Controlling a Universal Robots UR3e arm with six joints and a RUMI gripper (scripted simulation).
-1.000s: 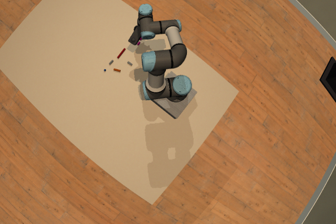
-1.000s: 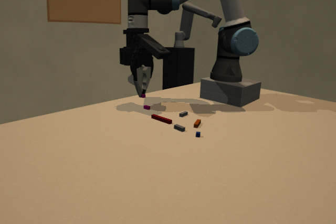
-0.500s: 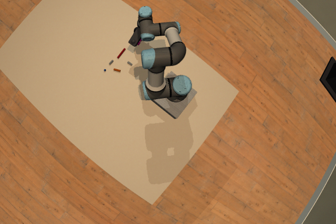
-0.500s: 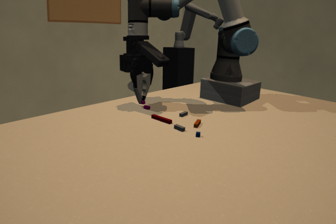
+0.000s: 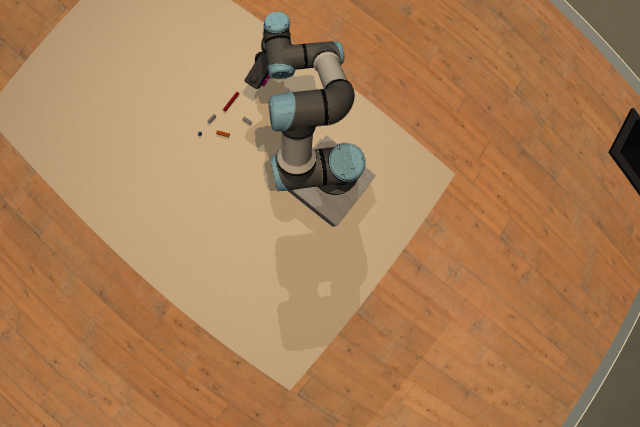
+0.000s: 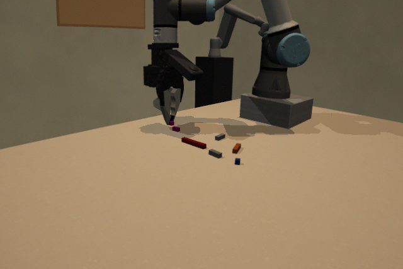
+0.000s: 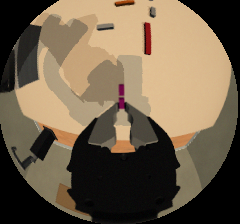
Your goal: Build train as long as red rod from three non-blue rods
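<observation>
The dark two-jaw gripper (image 6: 170, 119) points straight down, very close to the tan mat (image 5: 129, 205). Its fingers are pinched nearly shut on a short magenta rod (image 6: 171, 123). In the wrist view that held magenta rod (image 7: 121, 103) sticks out from between the fingertips.

A second short magenta rod (image 6: 175, 128) lies flat on the mat just beside the held one — in the wrist view the two line up end to end, and this second one (image 7: 121, 89) sits a little farther out. I cannot tell if the held rod touches the mat or the other rod.

The long red rod (image 6: 193, 142) lies flat near the magenta pair, with a small gap between them. From the side view it looks roughly in line with them.

Farther along sit two short grey rods — one (image 6: 215, 153) just past the far end of the red rod, the other (image 6: 220, 136) off to the side, closer to the arm's grey block base (image 6: 299, 116). A small orange rod (image 6: 236, 147) lies near the grey ones. A tiny blue rod (image 6: 237, 160) sits alone at the far end of the group.

All the rods on the mat lie apart from each other, except the magenta pair.
</observation>
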